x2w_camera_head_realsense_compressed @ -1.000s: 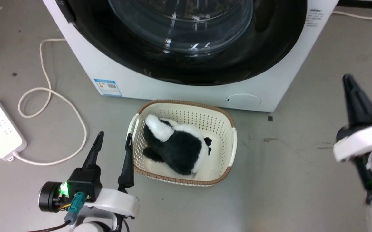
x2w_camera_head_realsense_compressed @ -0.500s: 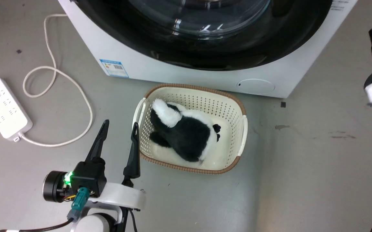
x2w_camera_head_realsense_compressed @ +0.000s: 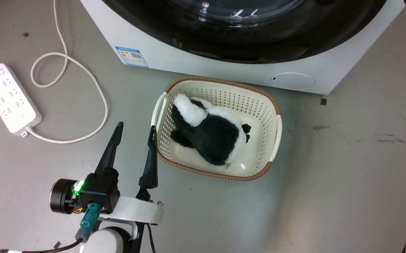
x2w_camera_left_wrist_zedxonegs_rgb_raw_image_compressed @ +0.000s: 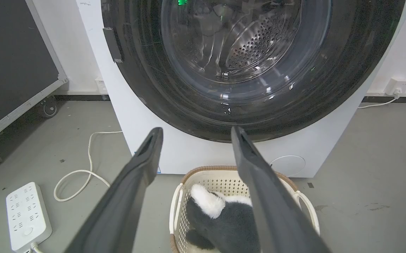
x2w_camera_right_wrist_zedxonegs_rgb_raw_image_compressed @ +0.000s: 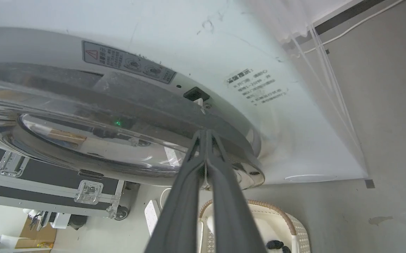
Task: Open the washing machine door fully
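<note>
The washing machine door (x2w_camera_head_realsense_compressed: 259,45) sits at 12 o'clock on the washing machine (x2w_camera_head_realsense_compressed: 203,68). The left gripper (x2w_camera_head_realsense_compressed: 136,125) hovers at 7 o'clock, fingers wide (holding nothing), beside the basket (x2w_camera_head_realsense_compressed: 224,81). The right gripper (x2w_camera_right_wrist_zedxonegs_rgb_raw_image_compressed: 206,133) has its fingers pressed together, tips at the door's rim.

Basket (x2w_camera_head_realsense_compressed: 220,95) on floor (x2w_camera_head_realsense_compressed: 329,193) just before washing machine (x2w_camera_head_realsense_compressed: 175,59). Plush toy (x2w_camera_head_realsense_compressed: 217,140) in it. Power strip (x2w_camera_head_realsense_compressed: 9,98) well left.

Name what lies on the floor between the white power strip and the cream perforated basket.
A looping white cord crosses otherwise bare grey floor, as the head view shows.
</note>
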Motion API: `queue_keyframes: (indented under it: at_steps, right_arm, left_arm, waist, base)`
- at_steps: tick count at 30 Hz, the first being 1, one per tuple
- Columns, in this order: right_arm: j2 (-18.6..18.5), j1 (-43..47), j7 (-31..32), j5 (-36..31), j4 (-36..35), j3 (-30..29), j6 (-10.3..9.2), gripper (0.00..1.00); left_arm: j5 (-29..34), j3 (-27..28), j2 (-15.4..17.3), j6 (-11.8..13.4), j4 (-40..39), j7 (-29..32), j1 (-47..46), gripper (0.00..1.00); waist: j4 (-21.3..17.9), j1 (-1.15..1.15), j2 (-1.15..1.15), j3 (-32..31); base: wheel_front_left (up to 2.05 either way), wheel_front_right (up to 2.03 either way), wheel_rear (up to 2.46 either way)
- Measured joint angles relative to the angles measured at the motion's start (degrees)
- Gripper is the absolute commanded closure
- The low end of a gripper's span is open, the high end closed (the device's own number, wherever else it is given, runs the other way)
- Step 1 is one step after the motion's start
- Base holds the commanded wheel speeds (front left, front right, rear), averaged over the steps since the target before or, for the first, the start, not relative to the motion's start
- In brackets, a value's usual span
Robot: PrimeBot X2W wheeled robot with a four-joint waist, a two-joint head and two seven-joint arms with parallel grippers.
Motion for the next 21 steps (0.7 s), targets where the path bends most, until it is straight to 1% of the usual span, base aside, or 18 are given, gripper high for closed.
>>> queue_keyframes:
  at_steps: [12, 21]
  right_arm:
    - [-0.2, -11.7, 7.2, 0.5, 7.3, -6.5, -0.01, 1.0]
    - [-0.7, -17.2, 13.5, 1.0, 8.9, -10.3, -0.01, 1.0]
  left_arm:
    - [-0.1, -2.1, 0.0, 0.6, -0.8, -1.4, -1.7, 0.0]
    - [-0.5, -3.0, 0.0, 1.1, -1.1, -2.5, -3.4, 0.0]
  waist:
    - [1.5, 0.0, 0.0, 3.1]
    - [2.7, 0.0, 0.0, 5.4]
  base:
    - [0.0, 0.0, 0.0]
    - [0.0, 0.0, 0.0]
